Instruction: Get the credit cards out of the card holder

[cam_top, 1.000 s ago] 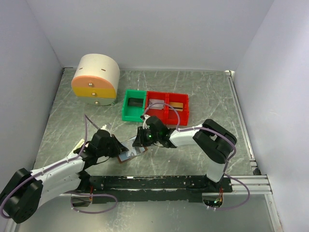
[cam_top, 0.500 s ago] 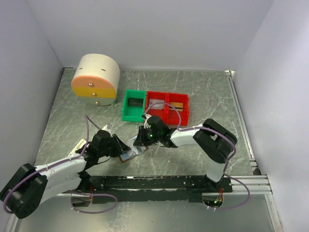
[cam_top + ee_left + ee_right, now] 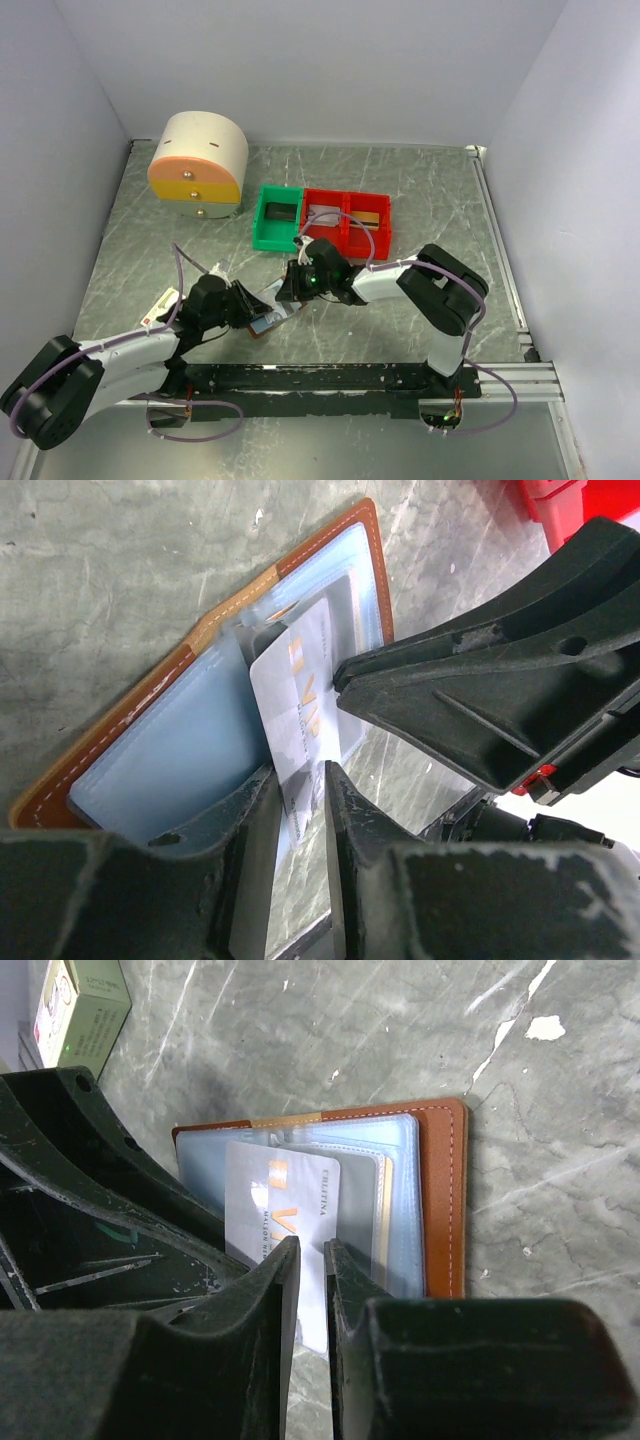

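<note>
Over the open card holder (image 3: 441, 1200), right gripper (image 3: 312, 1285) pinches the white card (image 3: 272, 1198) to draw it out — left gripper (image 3: 298, 805) straddles it, grip unclear.

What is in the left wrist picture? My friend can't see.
A white card with gold letters sticks out of an open brown wallet with pale blue pockets, lying on a grey table. The card sits between the fingers of the left gripper, and the right gripper pinches its edge.
</note>
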Controlling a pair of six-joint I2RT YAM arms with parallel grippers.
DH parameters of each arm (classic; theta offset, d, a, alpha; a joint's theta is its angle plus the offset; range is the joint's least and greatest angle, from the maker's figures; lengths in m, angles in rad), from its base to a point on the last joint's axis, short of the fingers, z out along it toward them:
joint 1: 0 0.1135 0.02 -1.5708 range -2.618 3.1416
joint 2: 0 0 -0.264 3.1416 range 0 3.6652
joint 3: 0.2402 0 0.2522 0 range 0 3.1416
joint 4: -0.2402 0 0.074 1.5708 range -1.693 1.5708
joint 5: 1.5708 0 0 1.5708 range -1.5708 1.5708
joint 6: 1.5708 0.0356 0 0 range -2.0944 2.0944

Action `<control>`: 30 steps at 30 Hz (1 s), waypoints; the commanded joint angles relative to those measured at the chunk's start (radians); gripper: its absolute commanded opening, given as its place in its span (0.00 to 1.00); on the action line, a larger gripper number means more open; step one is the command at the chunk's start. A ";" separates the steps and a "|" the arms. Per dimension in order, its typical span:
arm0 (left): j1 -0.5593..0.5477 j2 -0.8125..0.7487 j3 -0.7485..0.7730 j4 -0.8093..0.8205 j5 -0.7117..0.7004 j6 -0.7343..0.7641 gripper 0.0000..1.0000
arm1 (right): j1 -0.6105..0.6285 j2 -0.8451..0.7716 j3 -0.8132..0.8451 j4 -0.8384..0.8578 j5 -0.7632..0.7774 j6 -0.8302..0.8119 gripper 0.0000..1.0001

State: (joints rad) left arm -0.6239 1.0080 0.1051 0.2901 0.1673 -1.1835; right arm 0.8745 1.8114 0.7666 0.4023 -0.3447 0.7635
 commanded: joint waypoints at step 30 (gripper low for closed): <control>-0.006 0.118 0.405 -0.575 0.031 0.484 0.07 | -0.054 -0.339 -0.179 -0.081 0.187 -0.004 0.21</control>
State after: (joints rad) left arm -0.6247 1.1400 0.4854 -0.1818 0.1879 -0.7635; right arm 0.8242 1.5204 0.6067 0.2909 -0.1352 0.7795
